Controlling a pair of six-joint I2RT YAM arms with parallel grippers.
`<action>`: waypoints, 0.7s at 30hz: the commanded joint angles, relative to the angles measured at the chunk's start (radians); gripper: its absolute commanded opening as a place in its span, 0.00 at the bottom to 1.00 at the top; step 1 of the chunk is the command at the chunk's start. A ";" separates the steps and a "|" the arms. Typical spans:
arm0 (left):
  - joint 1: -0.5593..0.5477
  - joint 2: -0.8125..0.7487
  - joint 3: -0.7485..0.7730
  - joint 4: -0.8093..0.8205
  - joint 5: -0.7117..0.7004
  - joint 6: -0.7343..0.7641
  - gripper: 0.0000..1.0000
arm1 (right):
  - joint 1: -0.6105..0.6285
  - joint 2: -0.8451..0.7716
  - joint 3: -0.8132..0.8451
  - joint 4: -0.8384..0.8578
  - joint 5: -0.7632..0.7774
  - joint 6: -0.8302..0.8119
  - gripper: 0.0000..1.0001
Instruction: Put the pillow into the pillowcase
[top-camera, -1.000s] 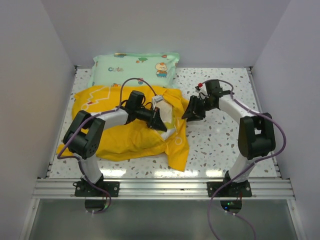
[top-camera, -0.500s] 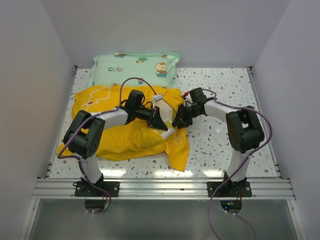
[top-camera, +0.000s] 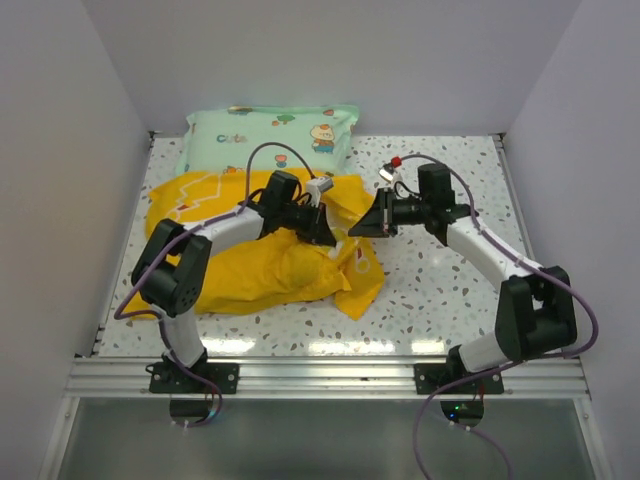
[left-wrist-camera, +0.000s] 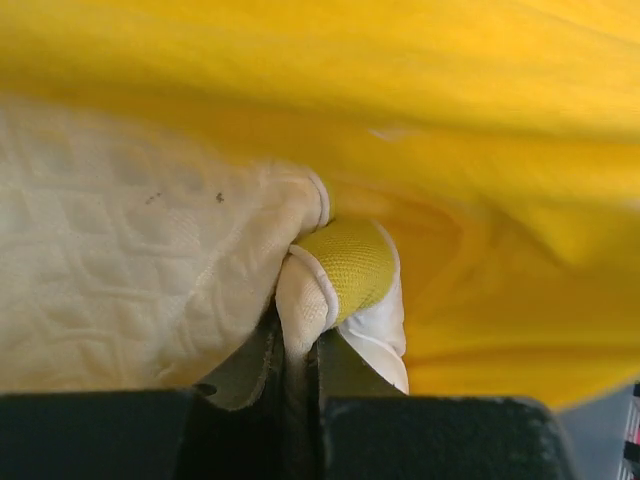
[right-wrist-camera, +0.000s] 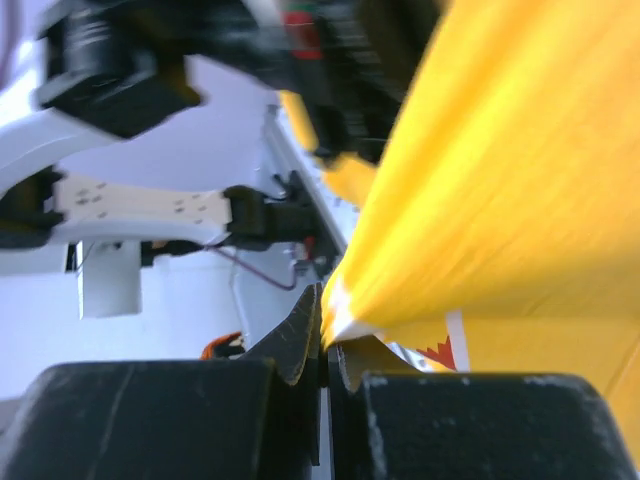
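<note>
I have the left gripper (left-wrist-camera: 300, 345) clamped on a corner of the pillow (left-wrist-camera: 130, 270), inside the pillowcase (top-camera: 255, 275), to feed it deeper, I judge, while the right gripper (right-wrist-camera: 325, 340) pinches the rim, holding the mouth taut.

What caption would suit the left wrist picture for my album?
Left gripper pinching a corner of the cream-white textured pillow against the bright yellow fabric pillowcase.

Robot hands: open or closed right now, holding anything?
Left hand: shut on the cream-white textured pillow.
Right hand: shut on the bright yellow fabric pillowcase.
</note>
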 joint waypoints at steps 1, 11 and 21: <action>-0.008 0.055 0.049 0.084 -0.269 0.003 0.00 | 0.009 -0.063 0.024 0.121 -0.179 0.131 0.00; -0.080 -0.128 -0.175 0.454 0.041 -0.091 0.83 | -0.037 -0.002 0.110 0.206 -0.133 0.223 0.00; 0.004 -0.522 -0.128 -0.114 -0.031 0.390 1.00 | -0.082 0.024 0.155 -0.254 -0.026 -0.164 0.00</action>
